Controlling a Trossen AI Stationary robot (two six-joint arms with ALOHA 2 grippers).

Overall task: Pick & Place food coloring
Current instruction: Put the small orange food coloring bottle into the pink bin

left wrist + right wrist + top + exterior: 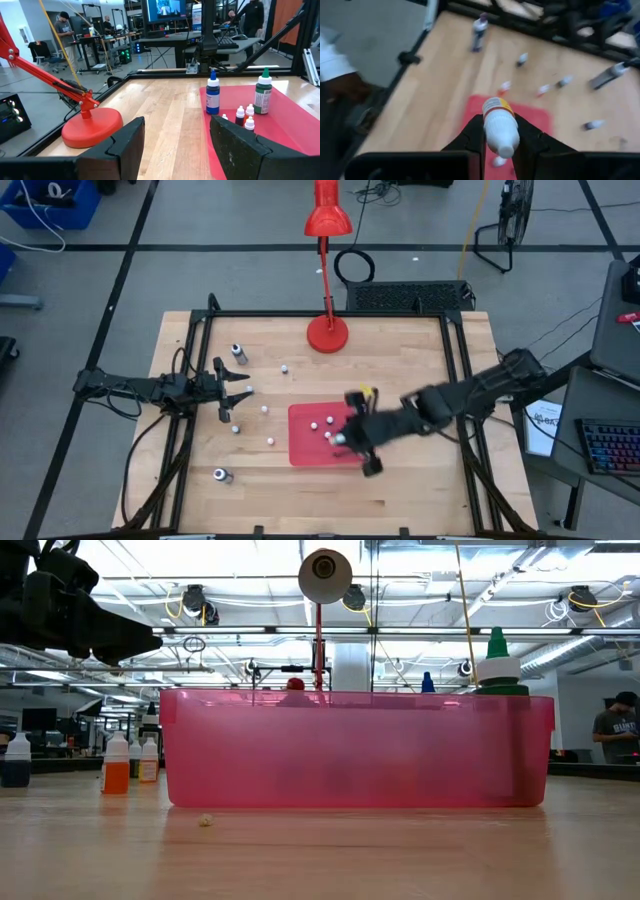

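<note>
Small food coloring bottles stand scattered on the wooden table [400, 490], among them a white one [265, 409] and a grey vial [238, 353]. A few more stand on the red tray [310, 450]; the left wrist view shows a blue one [213, 95] and a green one [263, 95] there. My right gripper [500, 136] hangs above the tray [535, 117], shut on an orange-labelled white bottle [499, 125]. My left gripper [180, 145] waits open and level near the table's left edge [235, 395]. My right gripper pinches the bottle's white part [496, 131] between its two fingers, one on each side. The fingers slant downward from the table's right side. The bottle lies along the fingers, its orange-banded end [495, 105] pointing away from the wrist, lifted clear of the tray and table.
A red desk lamp stands on its round base [328, 333] at the far edge. In the low view the tray [350, 750] shows as a pink translucent bin, with loose bottles [116, 765] to its left. A person's sleeve and hand [335, 75] show beyond the table's edge.
</note>
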